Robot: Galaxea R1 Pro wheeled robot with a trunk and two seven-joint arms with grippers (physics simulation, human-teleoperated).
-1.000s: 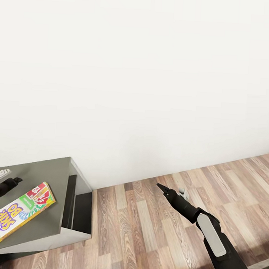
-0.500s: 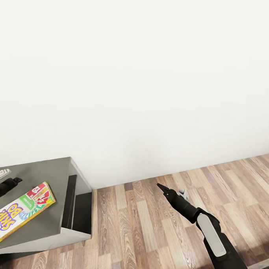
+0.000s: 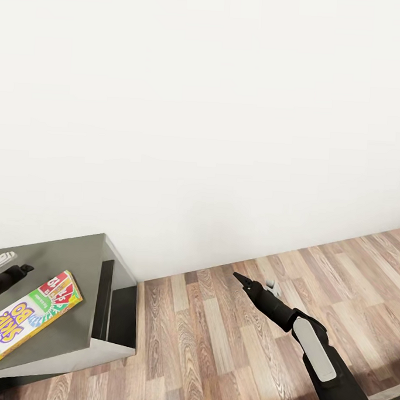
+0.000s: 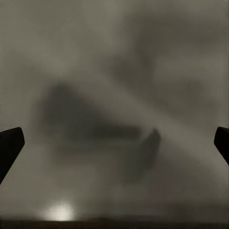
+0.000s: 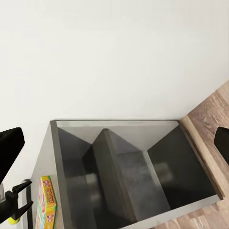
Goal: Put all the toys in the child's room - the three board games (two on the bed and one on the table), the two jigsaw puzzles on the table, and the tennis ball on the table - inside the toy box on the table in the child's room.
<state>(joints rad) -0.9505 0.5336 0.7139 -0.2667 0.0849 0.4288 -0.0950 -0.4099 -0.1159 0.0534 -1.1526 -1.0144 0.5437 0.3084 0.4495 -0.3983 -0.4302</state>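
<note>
Grey-and-black everywhere up close, so starting there: looking at the right end effector (image 3: 253, 280) hanging out over the plank floor (image 3: 216, 341), fingers spread, gripping nothing. Comparing against the last second and seeing zero movement, arms and camera included. Reading that as a pause, not progress.

Moving left: spotting the left end effector (image 3: 15, 262) hovering low over the dark top of the cabinet (image 3: 74, 258), released as well, tips sitting wide apart at the edges of its own wrist view with just blurry grey in between. Not touching the board game (image 3: 26, 320), just parked beside its far end.

Finding that game lying flat on the cabinet top, yellow-edged with a white, green and red cover, also peeking into the right wrist view (image 5: 46, 202). So still needing a grab and a trip to the toy box.

Noticing a yellow-green speck near the left fingers in that wrist view, too tiny to call.

Further back, only seeing bare white wall (image 3: 205, 106).
</note>
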